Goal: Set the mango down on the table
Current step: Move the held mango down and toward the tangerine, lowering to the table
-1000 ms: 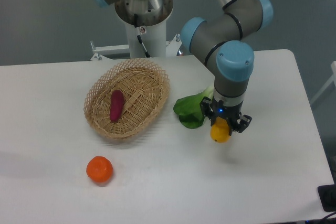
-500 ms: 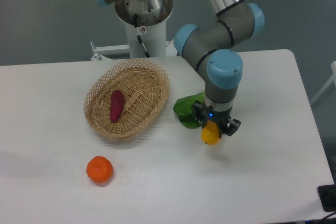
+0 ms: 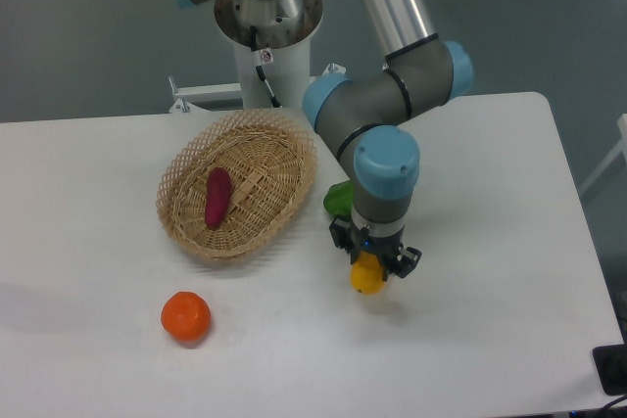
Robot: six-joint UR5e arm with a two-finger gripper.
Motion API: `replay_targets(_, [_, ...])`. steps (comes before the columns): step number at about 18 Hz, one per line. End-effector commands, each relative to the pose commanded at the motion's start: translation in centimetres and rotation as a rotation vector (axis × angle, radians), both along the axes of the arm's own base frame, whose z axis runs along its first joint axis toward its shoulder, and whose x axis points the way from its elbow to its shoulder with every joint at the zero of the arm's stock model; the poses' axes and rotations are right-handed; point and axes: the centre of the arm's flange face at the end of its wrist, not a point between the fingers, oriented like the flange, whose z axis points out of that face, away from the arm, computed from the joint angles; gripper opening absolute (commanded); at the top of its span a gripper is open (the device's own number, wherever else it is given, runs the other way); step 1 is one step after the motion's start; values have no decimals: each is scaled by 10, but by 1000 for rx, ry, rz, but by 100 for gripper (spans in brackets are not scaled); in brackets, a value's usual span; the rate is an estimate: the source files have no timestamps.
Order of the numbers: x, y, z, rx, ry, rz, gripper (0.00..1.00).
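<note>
The table (image 3: 509, 320) was a wide, flat white top with rounded corners, smooth and matte. My gripper (image 3: 373, 259) pointed straight down above it, and my jaws were clenched on the mango (image 3: 367, 277), a smooth yellow fruit of which only the lower rounded end showed under my fingers. An oval woven wicker basket (image 3: 279, 208) stood near on one side, with a purple-red sweet potato (image 3: 217, 197) inside. A green leaf (image 3: 338, 199) lay behind my wrist. A round orange (image 3: 186, 317) sat well apart.
</note>
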Motion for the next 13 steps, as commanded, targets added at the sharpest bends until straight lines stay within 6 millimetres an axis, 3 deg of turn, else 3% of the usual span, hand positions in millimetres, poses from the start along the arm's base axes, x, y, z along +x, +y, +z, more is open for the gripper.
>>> replay_targets(6, [-6,27,-3,19,5,95,62])
replay_targets(11, [-11,35,-6,24,8,131,82])
replay_targets(13, [-14,40,-5,31,10,153,98])
